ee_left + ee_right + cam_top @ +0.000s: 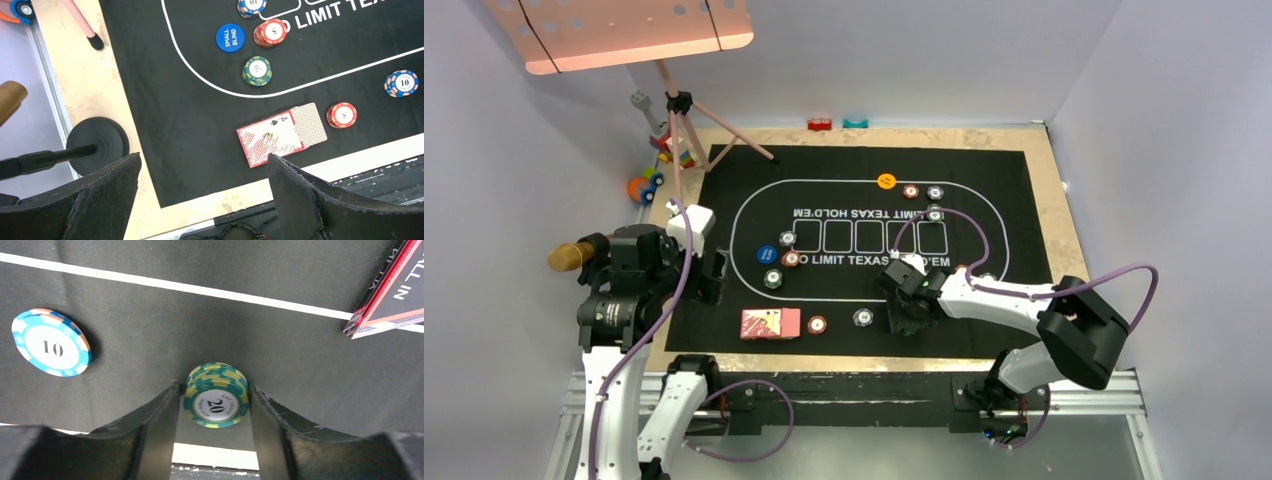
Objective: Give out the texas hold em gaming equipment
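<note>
Over by the mat's (pixel 1024 170) left edge, the left tool (pixel 714 277) hung with its jaws spread wide and nothing between them. In its wrist view the cards (pixel 280 132) lay near the mat's near edge, red backs mostly, one ace face up on top. Thin, slick and flat, those looked awkward to lift; a corner or an overhanging edge seemed the only purchase. Just right of them sat a red chip stack (pixel 342 114), and farther right a blue stack (pixel 401 83). Up inside the white oval stood the blue button (pixel 230 37), a red stack (pixel 270 32) and a green stack (pixel 257 70).

Then the right tool (pixel 215 402), near the mat's near edge, right of centre: its fingers (pixel 157 420) flanked a small green stack (pixel 216 395) marked 20, touching or all but touching the rims, half closed. Whether it was truly gripped, I couldn't say. Light, hard, smooth-edged discs like these would likely slide apart unless squeezed square across the rims. A blue 10 chip (pixel 51 342) lay to its left, the marker (pixel 387 295) up at the right.
</note>
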`<move>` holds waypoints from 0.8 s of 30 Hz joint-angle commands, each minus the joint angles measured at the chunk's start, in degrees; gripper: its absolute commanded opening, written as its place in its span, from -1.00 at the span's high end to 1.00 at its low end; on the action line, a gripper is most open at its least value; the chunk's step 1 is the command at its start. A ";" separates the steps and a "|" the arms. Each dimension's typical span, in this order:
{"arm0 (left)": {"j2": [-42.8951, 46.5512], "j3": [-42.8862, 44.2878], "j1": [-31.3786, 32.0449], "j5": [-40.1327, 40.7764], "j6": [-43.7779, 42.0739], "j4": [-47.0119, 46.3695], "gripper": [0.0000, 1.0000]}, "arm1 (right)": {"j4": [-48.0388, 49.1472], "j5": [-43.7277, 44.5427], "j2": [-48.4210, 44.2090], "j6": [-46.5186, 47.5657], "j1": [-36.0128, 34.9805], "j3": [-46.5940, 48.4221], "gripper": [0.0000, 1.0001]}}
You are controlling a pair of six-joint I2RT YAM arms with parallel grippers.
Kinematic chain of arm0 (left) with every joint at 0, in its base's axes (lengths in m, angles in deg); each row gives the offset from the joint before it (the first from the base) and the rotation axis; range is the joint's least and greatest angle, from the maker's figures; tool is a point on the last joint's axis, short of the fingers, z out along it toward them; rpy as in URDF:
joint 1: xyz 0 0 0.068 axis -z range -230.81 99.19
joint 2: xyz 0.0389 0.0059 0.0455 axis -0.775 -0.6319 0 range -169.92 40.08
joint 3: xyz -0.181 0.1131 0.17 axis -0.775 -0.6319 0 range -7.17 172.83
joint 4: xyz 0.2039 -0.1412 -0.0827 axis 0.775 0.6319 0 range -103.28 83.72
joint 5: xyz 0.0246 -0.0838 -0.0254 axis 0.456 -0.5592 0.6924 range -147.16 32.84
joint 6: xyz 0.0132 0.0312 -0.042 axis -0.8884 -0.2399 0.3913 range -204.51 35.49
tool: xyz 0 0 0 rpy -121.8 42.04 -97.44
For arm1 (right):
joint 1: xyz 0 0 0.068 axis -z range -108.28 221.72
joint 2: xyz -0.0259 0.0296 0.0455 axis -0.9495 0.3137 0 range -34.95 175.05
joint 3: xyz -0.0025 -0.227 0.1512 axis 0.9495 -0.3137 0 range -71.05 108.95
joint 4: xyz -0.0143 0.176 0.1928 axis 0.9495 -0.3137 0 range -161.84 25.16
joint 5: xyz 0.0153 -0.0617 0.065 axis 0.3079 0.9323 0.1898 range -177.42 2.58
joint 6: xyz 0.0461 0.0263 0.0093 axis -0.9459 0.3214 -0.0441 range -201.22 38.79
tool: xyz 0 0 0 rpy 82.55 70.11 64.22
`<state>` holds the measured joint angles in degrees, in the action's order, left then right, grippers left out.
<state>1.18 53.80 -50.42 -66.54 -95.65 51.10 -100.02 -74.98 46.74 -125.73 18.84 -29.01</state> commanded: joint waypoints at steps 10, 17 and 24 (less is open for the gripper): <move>0.22 0.55 -0.18 0.21 -0.12 -0.64 -0.99 | -4.50 1.24 -3.38 -2.07 -0.29 2.94 0.57; 0.38 0.55 -0.14 0.21 -0.14 -0.68 -0.99 | -11.00 6.98 -4.44 -0.22 2.54 12.11 0.68; 0.42 0.55 -0.13 0.07 -0.15 -0.65 -0.99 | -6.03 6.73 -3.34 5.29 14.40 14.25 0.71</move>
<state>1.21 53.80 -50.42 -66.54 -95.65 51.13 -107.76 -70.54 43.26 -123.93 28.11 -16.62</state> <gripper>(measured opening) 0.995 0.461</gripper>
